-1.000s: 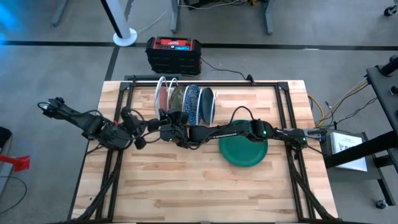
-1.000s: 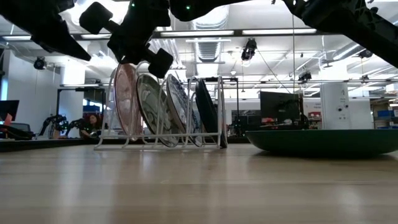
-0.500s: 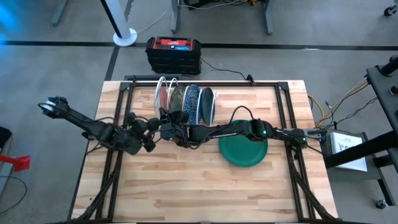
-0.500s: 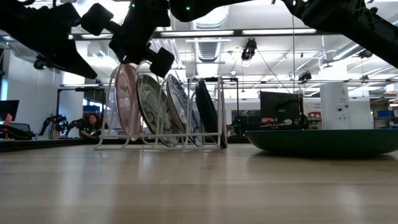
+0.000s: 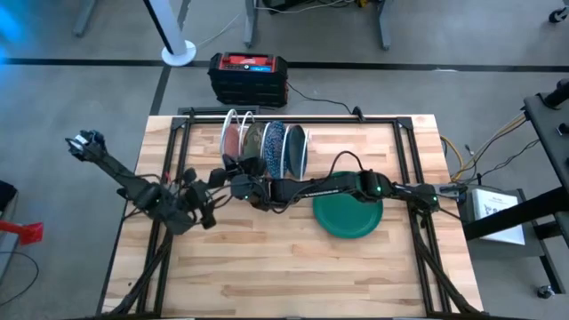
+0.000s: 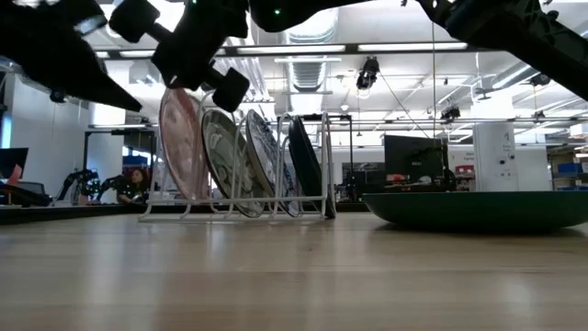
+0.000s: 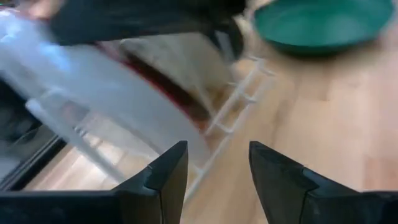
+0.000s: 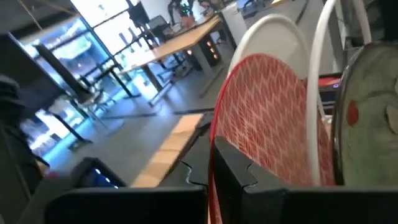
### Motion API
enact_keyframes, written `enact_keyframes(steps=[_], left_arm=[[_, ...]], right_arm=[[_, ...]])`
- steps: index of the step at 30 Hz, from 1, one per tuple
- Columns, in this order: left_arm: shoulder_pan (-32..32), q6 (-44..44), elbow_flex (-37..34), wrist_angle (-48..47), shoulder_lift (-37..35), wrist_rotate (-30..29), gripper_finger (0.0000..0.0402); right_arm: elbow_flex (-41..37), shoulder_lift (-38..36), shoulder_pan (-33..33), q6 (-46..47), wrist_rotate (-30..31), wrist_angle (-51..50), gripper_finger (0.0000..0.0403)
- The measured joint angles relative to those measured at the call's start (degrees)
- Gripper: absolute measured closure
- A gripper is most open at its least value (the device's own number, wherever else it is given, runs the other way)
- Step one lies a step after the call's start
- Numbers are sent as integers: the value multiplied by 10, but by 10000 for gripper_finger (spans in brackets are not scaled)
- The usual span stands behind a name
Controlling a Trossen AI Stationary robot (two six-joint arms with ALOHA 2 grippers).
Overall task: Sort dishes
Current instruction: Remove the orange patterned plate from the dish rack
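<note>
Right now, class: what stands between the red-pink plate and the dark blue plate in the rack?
High view: one greyish-brown plate stands between the red-pink plate and the dark blue plate.

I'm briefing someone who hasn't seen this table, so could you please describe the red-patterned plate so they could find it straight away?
Start at the white wire rack at the far edge of the wooden table, which holds several plates on edge. The red-patterned plate stands in the end slot on the left arm's side, with the right gripper shut on its rim. It alone is red with a pale lattice; the others are greyish, blue or dark.
</note>
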Motion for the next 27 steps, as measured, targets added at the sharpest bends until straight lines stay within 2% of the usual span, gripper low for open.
enact_keyframes(steps=[4,9,14,20,27], left_arm=[[-34,9,-5,5,-14,-49,241],[-35,-24,-20,1,-5,-96,241],[-33,-71,-22,1,15,-142,241],[-15,-95,-22,4,40,-143,241],[-14,-95,-22,3,52,-143,241]], right_arm=[[0,-2,-3,4,-2,27,403],[0,-2,-6,-30,-41,83,402],[1,-4,-7,-32,-44,81,402],[1,-3,-8,-40,-44,84,402],[0,-3,-5,-101,-42,69,402]])
